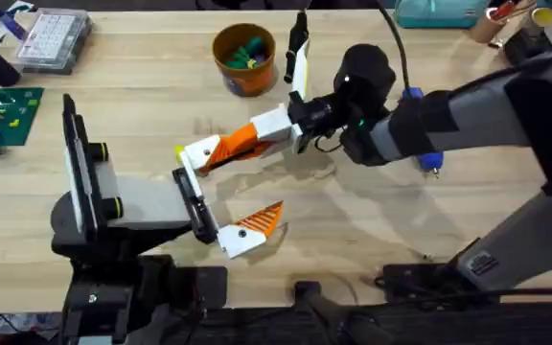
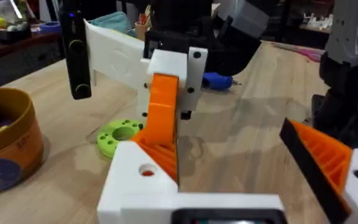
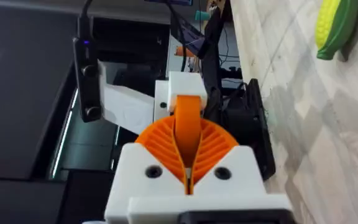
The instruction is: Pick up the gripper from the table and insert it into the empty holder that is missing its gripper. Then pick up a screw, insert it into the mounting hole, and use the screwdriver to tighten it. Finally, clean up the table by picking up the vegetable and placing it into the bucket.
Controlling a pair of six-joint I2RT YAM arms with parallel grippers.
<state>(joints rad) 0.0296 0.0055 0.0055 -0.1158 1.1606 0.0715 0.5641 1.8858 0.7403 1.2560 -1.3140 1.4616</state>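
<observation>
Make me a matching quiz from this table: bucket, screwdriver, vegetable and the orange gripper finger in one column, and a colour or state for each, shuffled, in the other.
1. bucket
2. screwdriver
3. vegetable
4. gripper

A. blue, lying on the table
B. part of the right gripper
C. yellow and green, flat on the table
D. holds toy pieces

Pairs: 1-D, 2-A, 3-C, 4-B
</observation>
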